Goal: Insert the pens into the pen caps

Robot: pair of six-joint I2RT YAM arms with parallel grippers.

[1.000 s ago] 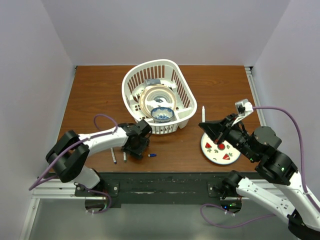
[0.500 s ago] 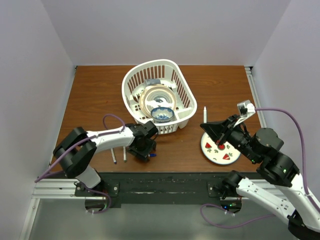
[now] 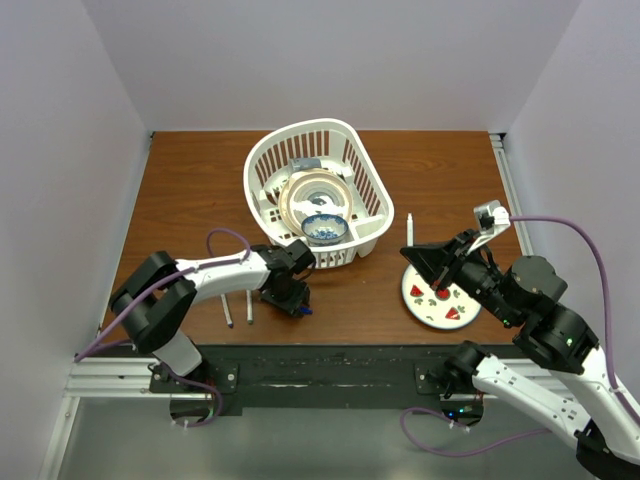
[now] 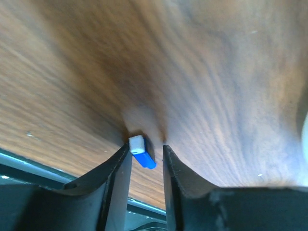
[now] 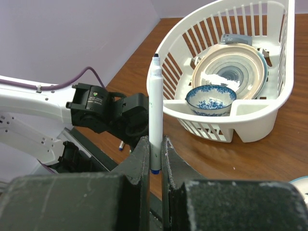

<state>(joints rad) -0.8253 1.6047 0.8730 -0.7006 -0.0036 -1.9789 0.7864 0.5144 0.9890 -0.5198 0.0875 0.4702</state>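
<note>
My left gripper (image 3: pixel 293 300) is down at the table's near edge, and a blue pen cap (image 3: pixel 306 310) shows beside it. In the left wrist view the blue cap with a white end (image 4: pixel 144 159) lies on the wood between the open jaws of the left gripper (image 4: pixel 145 148). It touches the left finger, and a gap separates it from the right one. Two white pens (image 3: pixel 228 312) (image 3: pixel 249 311) lie just left of that gripper. My right gripper (image 3: pixel 416 250) hovers above the plate, shut on a third pen (image 3: pixel 409 228) (image 5: pixel 155 106) held upright between its jaws (image 5: pixel 155 139).
A white basket (image 3: pixel 262 150) at the back centre holds a plate and a blue patterned bowl (image 3: pixel 325 228). A strawberry-patterned plate (image 3: pixel 425 292) sits at the near right under the right arm. The table's front edge lies just in front of the cap.
My left gripper has slid right over the blue cap and come down around it, with its jaws narrowing. The right arm has shifted slightly right with its pen.
</note>
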